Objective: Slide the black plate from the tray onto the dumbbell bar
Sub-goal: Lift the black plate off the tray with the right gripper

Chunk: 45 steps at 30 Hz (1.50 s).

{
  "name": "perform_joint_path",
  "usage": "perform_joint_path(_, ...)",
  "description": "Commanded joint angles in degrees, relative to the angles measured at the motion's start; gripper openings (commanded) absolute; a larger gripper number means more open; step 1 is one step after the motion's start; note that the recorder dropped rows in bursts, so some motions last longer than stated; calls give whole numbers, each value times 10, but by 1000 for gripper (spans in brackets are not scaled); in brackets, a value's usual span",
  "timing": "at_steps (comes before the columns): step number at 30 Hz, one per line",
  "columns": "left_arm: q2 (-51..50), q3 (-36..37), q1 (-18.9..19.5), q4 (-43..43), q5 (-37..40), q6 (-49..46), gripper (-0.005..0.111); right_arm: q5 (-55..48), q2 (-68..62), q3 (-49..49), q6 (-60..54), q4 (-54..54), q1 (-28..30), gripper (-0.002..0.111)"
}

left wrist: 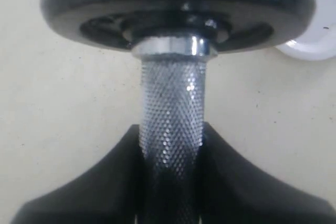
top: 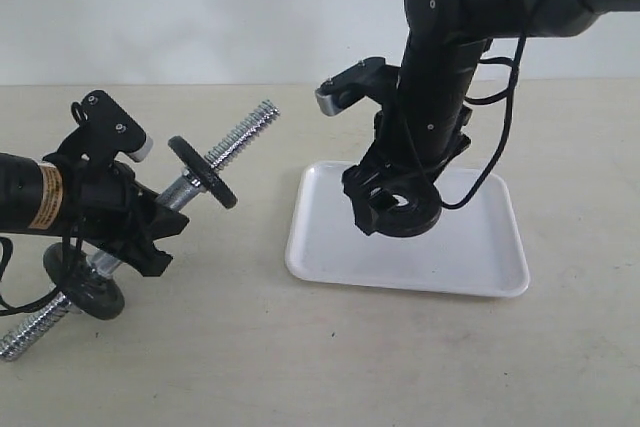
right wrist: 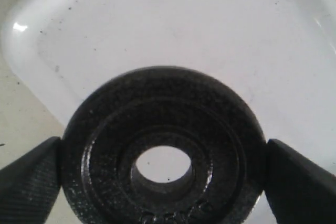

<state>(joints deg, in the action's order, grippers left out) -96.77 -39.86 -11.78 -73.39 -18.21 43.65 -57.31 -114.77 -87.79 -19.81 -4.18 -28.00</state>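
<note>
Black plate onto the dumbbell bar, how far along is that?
Done: the left gripper holds the dumbbell bar tilted up, and the right gripper grips the black plate. In hand: the plate is over the tray. Left: carrying it across and threading it onto the bar's free end.

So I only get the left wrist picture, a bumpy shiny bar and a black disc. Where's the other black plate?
Observer: The right end effector has the black plate, over the tray.
Operator: Is it gripped properly?
Observer: The right wrist view shows fingers against both its edges.
Operator: Is my bar lying flat?
Observer: No, the dumbbell bar is tilted, its bare threaded end pointing up, toward the tray.
</note>
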Motion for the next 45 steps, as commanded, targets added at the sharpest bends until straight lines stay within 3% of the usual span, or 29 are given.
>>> perform_joint_path(1, 34, -19, -2, 9, -74, 4, 4, -8, 36, -4, -21, -16, 0, 0)
perform_joint_path(10, 34, -19, -2, -10, -74, 4, 4, 2, 71, -5, -75, -105, 1, 0)
perform_joint_path(15, 34, -19, -2, -10, -74, 4, 4, -16, 72, -60, -92, -145, 2, 0)
perform_joint_path(22, 34, -19, -2, -10, -94, 4, 4, -107, 72, -110, -176, -324, 98, 0)
perform_joint_path(27, 34, -19, -2, -13, -121, 4, 4, -126, 72, -110, -236, -410, 121, 0)
perform_joint_path(45, 34, -19, -2, -24, -165, -2, 4, -126, 21, -110, -276, -483, 125, 0)
